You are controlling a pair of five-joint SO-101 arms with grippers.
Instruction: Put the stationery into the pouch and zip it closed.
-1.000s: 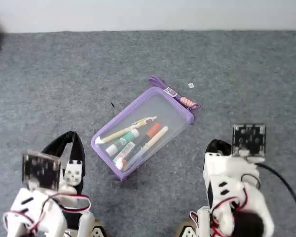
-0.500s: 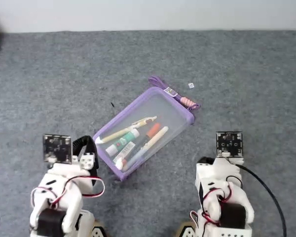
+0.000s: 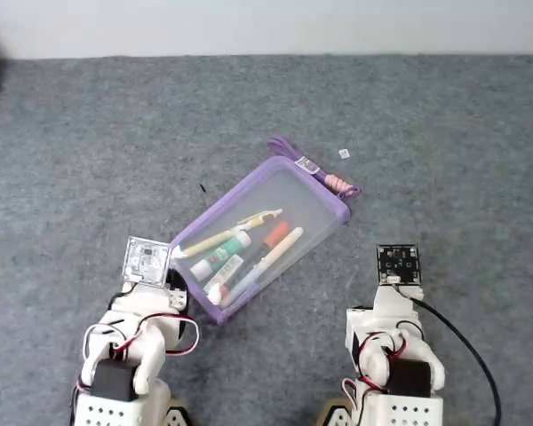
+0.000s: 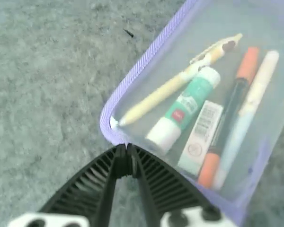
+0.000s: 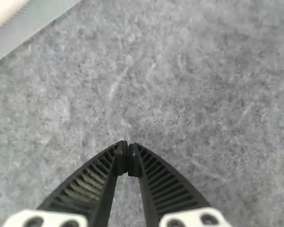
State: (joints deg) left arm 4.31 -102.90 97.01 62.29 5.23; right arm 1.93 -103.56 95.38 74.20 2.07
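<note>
The pouch (image 3: 258,240), pens (image 3: 244,251) inside, is laid with its long axis from 8 to 2 o'clock. The left gripper (image 4: 127,150), clenched apparently on nothing, is set just beside its 8 o'clock corner. The right gripper (image 5: 128,150), likewise clenched, is placed well apart at 4 o'clock.
</note>
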